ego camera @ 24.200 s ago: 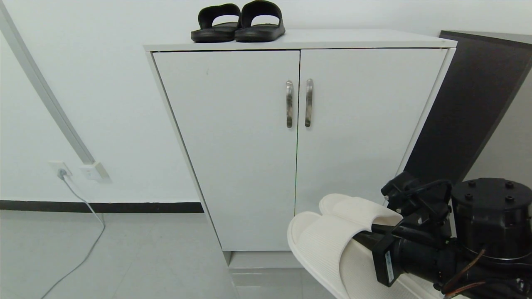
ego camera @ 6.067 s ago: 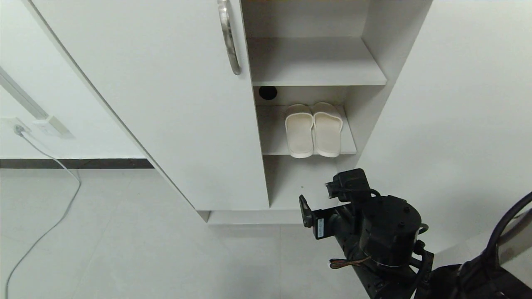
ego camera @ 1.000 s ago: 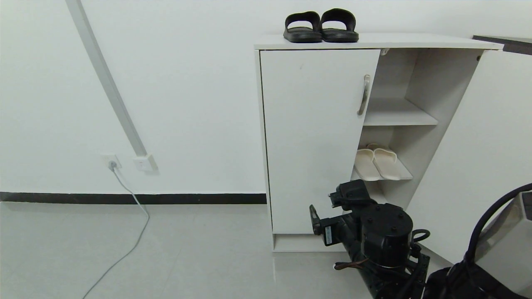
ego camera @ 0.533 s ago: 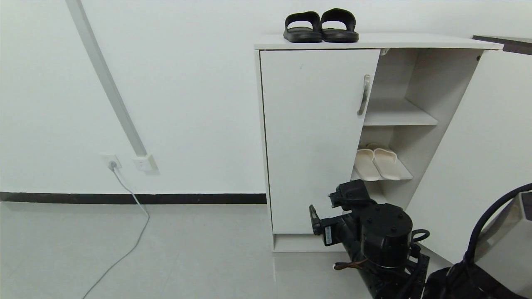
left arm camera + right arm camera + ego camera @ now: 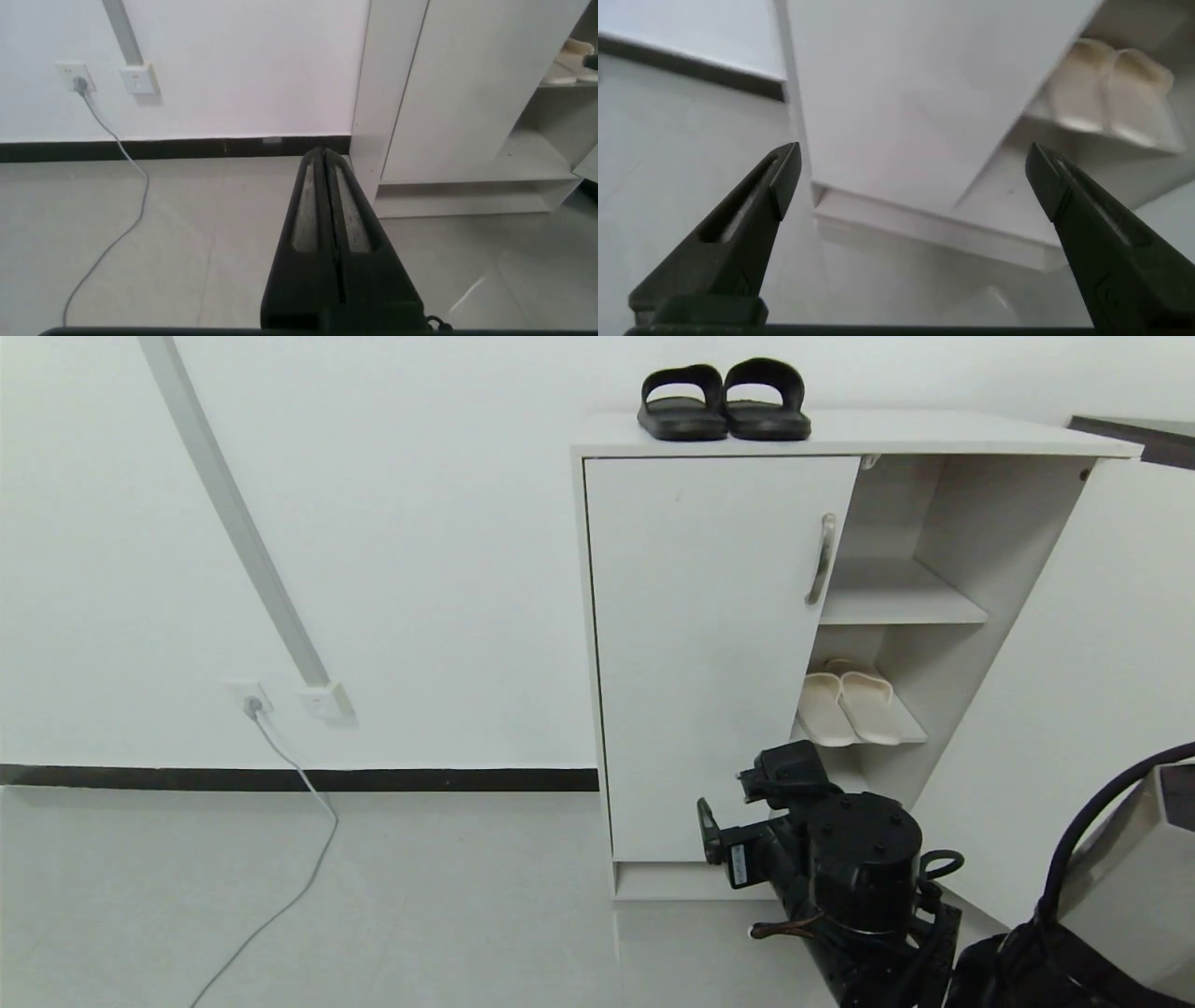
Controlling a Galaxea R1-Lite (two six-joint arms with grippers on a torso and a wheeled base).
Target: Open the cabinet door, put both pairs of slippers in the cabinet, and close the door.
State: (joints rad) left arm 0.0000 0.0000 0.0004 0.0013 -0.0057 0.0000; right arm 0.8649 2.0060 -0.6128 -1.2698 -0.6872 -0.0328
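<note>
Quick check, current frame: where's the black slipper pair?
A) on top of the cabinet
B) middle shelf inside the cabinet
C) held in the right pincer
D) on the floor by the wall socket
A: the black slippers sit on the top panel of the cabinet, while the white slippers lie on a shelf inside and the right pincer is open and empty.

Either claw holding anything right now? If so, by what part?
Nothing held. Left claw is shut and empty; right claw is open and empty. Black slippers sit atop the cabinet.
</note>
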